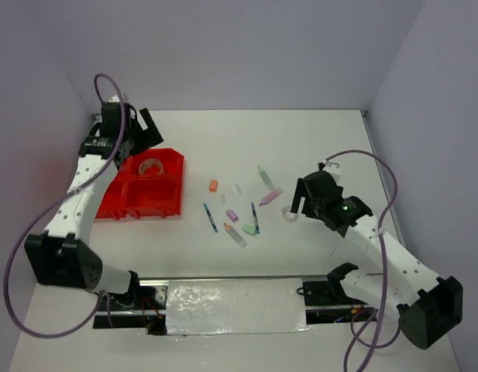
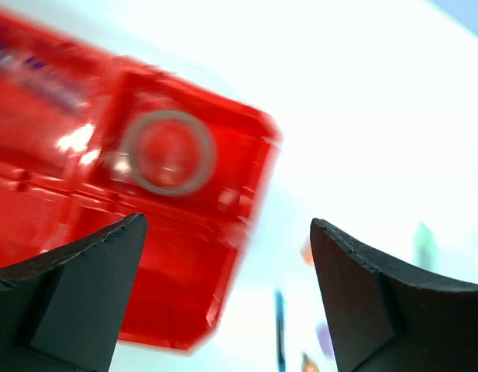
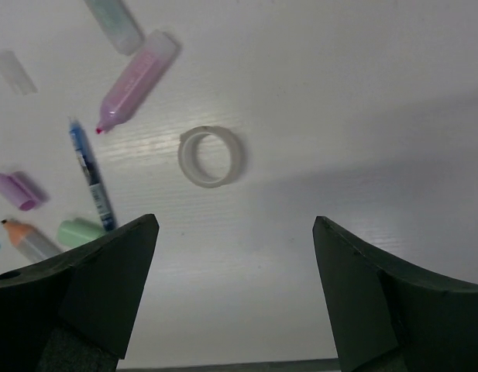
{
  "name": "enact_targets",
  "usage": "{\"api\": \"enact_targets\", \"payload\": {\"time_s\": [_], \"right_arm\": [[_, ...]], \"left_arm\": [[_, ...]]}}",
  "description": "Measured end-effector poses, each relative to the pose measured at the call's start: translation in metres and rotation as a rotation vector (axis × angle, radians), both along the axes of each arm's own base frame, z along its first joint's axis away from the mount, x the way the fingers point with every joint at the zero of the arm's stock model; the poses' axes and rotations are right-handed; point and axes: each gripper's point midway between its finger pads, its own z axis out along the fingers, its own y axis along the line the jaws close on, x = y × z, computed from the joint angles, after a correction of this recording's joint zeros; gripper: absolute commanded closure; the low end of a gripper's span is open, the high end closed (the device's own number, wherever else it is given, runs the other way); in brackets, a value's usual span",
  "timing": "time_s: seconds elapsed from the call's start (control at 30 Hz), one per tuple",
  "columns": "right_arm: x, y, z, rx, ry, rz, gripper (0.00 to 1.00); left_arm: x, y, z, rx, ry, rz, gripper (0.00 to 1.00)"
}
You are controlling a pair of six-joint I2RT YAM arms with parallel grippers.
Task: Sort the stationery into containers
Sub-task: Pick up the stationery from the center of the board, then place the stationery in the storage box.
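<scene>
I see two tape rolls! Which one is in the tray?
The tape roll by the left end effector; the other roll lies on the table.

A silvery sheet (image 1: pixel 235 306) borders the white table (image 1: pixel 324 139)

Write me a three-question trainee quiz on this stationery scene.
1. True or false: a clear tape roll lies inside the bright red plastic tray.
2. Which claw hangs above the second clear tape roll, loose on the white table: A, left claw, or B, right claw?
3. Fill in: both claws stand ____, holding nothing.

Key: 1 true; 2 B; 3 open.
</scene>
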Motion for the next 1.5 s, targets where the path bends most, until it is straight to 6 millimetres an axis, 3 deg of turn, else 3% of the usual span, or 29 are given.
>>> {"api": "enact_targets", "payload": {"time_s": [0.1,0.2,0.3,0.43,0.5,0.8,1.0,1.13,1.23,1.33,1.5], "right_arm": [[0.002,-0.006,-0.027,-0.002,0.072,-0.019,0.17],[0.007,0.001,-0.047,0.011,0.123,-0.001,0.25],[0.013,0.007,-0.068,0.016,0.178,0.014,0.31],[0.019,0.009,-0.085,0.025,0.216,0.014,0.37],[0.023,0.01,-0.09,0.026,0.225,0.01,0.38],[0.031,0.007,-0.116,0.034,0.273,-0.007,0.46],[0.027,0.005,-0.129,0.041,0.328,-0.004,0.64],[0.029,0.006,-0.131,0.047,0.341,0.012,0.85],[0.03,0.007,-0.131,0.055,0.341,0.019,0.92],[0.029,0.01,-0.127,0.065,0.331,0.032,0.98],[0.022,0.035,-0.089,0.041,0.241,0.109,1.0]], "left_arm": [[-0.025,-0.034,0.049,-0.011,-0.152,-0.152,0.01],[-0.063,-0.05,0.065,-0.011,-0.229,-0.262,0.01],[-0.089,-0.052,0.057,0.006,-0.24,-0.321,0.01],[-0.114,-0.053,0.022,0.02,-0.166,-0.377,0.01],[-0.122,-0.053,0.015,0.023,-0.144,-0.394,0.01],[-0.133,-0.064,0.024,-0.004,-0.162,-0.462,0.01],[-0.13,-0.068,0.036,-0.015,-0.172,-0.477,0.01],[-0.128,-0.071,0.03,-0.021,-0.144,-0.483,0.01],[-0.127,-0.078,0.023,-0.031,-0.114,-0.483,0.01],[-0.127,-0.091,0.016,-0.035,-0.086,-0.478,0.01],[-0.136,-0.161,0.001,-0.015,-0.022,-0.602,0.01]]}}
